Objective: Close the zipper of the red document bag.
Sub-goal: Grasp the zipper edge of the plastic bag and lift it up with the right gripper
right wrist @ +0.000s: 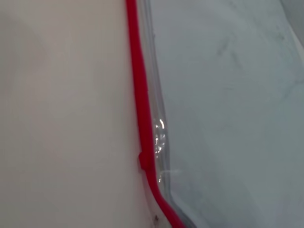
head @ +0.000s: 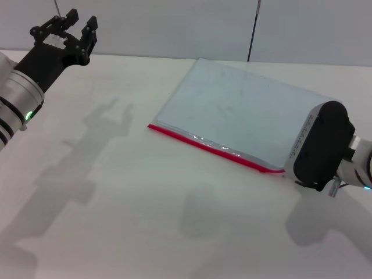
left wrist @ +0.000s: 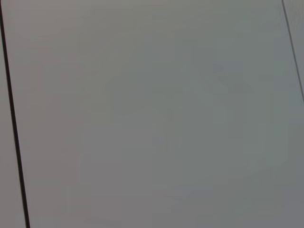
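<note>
The red document bag [head: 244, 110] lies flat on the white table, a pale blue-grey translucent pouch. Its zipper [head: 209, 146] is the bright red strip along the near long edge. The black housing of my right wrist [head: 321, 145] sits over the right end of that strip and hides the gripper beneath it. The right wrist view looks close down on the zipper [right wrist: 141, 104], the shiny clear seam and the bag [right wrist: 228, 118]; a small red nub [right wrist: 142, 163] sticks out from the strip. My left gripper [head: 78, 26] is raised at the far left, open and empty, well away from the bag.
The white table [head: 116, 203] stretches in front of and left of the bag, crossed by arm shadows. A grey wall [head: 174, 23] with a dark vertical seam [head: 253, 29] stands behind. The left wrist view shows only this wall [left wrist: 152, 114].
</note>
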You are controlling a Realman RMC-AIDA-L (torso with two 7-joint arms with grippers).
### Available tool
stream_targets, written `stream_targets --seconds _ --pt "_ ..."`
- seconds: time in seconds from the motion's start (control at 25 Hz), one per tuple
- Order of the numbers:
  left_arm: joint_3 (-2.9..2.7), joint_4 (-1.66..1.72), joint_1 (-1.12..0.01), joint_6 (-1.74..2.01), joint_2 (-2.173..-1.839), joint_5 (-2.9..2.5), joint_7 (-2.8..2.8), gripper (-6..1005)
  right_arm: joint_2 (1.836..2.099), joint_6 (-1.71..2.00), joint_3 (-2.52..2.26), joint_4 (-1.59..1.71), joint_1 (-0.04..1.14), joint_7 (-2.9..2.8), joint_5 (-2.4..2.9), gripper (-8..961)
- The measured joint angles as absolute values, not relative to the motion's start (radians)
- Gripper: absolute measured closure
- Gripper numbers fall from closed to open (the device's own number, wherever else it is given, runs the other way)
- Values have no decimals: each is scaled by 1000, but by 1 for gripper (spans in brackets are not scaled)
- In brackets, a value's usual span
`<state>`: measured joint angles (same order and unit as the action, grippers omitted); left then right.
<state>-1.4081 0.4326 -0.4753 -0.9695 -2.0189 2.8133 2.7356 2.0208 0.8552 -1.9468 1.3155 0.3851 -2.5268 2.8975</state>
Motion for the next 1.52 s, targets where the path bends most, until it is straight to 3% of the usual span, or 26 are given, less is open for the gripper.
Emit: stream_targets --seconds 1.24,1.44,1.52 --pt "-1408 434 -473 -972 -2019 2812 2738 600 2019 867 -1934 1240 459 -2335 2899 431" --pt "-1408 434 -473 -972 -2019 2812 2738 599 2019 879 -1934 1237 464 -2335 2899 514" --pt "-1408 434 -474 -972 -2020 2812 2738 599 2019 881 -1934 1238 465 -2335 2899 596"
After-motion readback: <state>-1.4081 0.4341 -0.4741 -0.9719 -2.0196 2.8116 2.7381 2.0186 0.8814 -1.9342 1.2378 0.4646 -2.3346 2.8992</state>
